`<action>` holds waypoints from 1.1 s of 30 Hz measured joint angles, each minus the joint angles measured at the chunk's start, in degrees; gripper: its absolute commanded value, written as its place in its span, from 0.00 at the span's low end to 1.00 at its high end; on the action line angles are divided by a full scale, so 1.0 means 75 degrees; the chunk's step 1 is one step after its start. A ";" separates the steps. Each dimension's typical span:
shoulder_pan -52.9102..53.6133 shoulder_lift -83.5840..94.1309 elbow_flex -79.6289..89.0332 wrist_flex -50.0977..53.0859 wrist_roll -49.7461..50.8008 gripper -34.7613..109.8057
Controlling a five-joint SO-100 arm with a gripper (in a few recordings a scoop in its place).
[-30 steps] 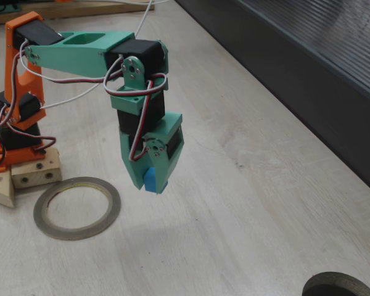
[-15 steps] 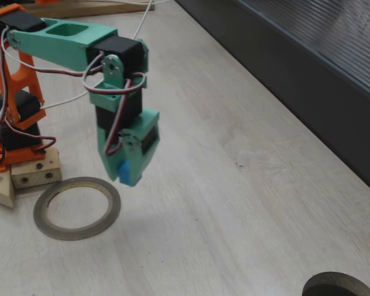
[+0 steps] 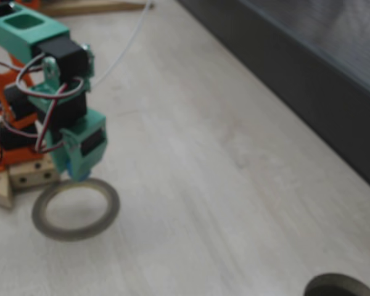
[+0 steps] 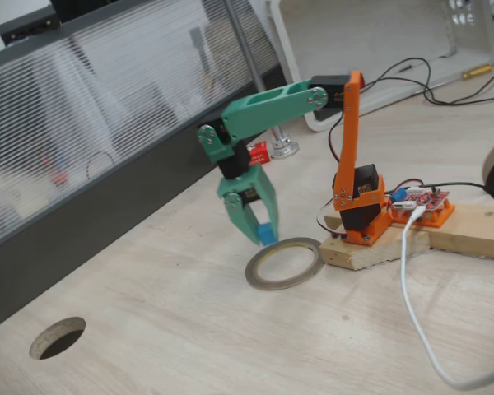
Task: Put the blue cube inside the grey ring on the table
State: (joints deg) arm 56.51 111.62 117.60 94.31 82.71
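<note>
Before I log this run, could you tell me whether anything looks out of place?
Nothing stands out. The gripper holds the blue cube above the table, at the grey ring's edge; the ring lies flat.

We see a hobby electronics workbench: a red circuit board [image 4: 420, 200], loose cables [image 4: 412, 280], wooden base blocks [image 4: 379, 247] and a ribbed plastic wall [image 4: 107, 99].

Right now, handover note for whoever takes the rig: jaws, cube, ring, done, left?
Gripper: jaws shut on the blue cube, held off the table.
Grey ring: flat on the table beside the arm's wooden base, nothing inside it.
Position: in both fixed views the cube hangs at the ring's edge, not yet over its middle.
Done: cube picked up and carried to the ring.
Left: centre over the opening, lower, open the jaws, withdraw.
</note>
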 measured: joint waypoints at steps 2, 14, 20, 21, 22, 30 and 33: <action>0.0035 0.0445 0.0773 0.0000 0.0000 0.35; 0.0023 0.1348 0.1898 0.0000 0.0000 0.35; 0.0023 0.1348 0.1898 0.0000 0.0000 0.35; 0.0023 0.1348 0.1898 0.0000 0.0000 0.35; 0.0023 0.1348 0.1898 0.0000 0.0000 0.35; 0.0023 0.1348 0.1898 -0.0762 0.0000 0.34; 0.0023 0.1336 0.1898 -0.1371 0.0000 0.34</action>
State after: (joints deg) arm 56.69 121.64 131.84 84.02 82.71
